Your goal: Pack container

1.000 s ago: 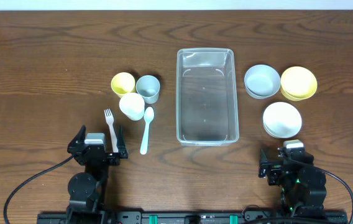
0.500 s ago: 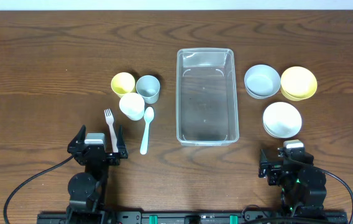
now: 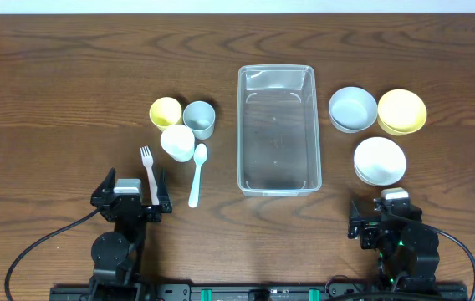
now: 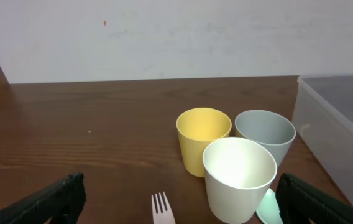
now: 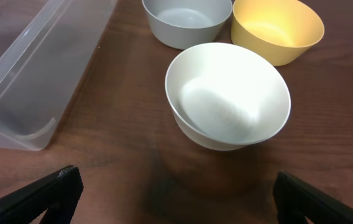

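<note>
Nothing has moved since a second ago: both arms sit parked at the near edge of the table [image 3: 53, 84], folded low over their bases, same pose. Left gripper [image 3: 135, 186] points away from the base toward the cups, jaws spread wide; in its wrist view the two fingertips sit at the bottom corners. It holds nothing. The fork [image 3: 148, 171] lies with its handle end between the left fingers, tines pointing away. Right gripper [image 5: 179, 198] is likewise spread wide and holds nothing, aimed at the white bowl [image 3: 380, 160] just ahead of it.

The container [image 3: 276, 134] lies mid-table between the two arms, long side running away from the robot, well apart from both grippers. On its left: yellow cup [image 3: 165, 111], grey cup [image 3: 199, 119] and white cup [image 3: 177, 142], clustered close and upright, with the spoon [image 3: 197, 174] lying just beside the white cup. On its right: grey bowl [image 3: 353, 109] and yellow bowl [image 3: 401, 111] side by side, the white bowl nearer the robot.
</note>
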Available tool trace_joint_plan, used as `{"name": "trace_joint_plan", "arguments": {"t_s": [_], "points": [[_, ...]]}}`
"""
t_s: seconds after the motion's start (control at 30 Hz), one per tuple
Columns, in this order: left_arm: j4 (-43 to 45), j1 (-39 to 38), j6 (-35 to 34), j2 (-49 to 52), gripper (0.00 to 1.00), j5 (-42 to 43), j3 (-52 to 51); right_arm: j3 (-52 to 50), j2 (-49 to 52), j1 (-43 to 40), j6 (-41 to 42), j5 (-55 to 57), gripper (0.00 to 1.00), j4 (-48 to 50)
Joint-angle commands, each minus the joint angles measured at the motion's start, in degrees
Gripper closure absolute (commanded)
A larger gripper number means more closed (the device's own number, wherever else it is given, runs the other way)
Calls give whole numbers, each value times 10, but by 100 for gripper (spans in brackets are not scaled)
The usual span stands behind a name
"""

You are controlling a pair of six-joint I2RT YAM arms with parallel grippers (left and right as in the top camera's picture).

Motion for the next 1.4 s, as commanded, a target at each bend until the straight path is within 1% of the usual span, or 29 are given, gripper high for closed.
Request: {"name": "trace_joint_plan", "arguments": {"t_s": [0.0, 0.63, 0.73, 0.8, 0.93, 1.07, 1.17, 1.37], "points": [[-9, -2, 6, -5, 2, 4, -19, -5, -2, -3, 3, 2, 1, -4], [-9, -2, 6, -5, 2, 4, -19, -5, -2, -3, 3, 2, 1, -4], [-9, -2, 6, -5, 2, 4, -19, -5, -2, -3, 4, -1, 1, 21], [-9, -2, 6, -5, 2, 4, -19, -5, -2, -3, 47, -40, 1, 56], [-5, -2, 6, -5, 2, 4, -19, -5, -2, -3, 165, -149, 1, 106], [-9, -2, 5, -5, 2, 5, -19, -5, -2, -3, 242, -168, 1, 155], [-9, -2, 6, -4, 2, 4, -19, -5, -2, -3, 262, -168, 1, 169], [-9, -2, 5, -4, 2, 5, -19, 4, 8, -3, 250, -168, 1, 176]]}}
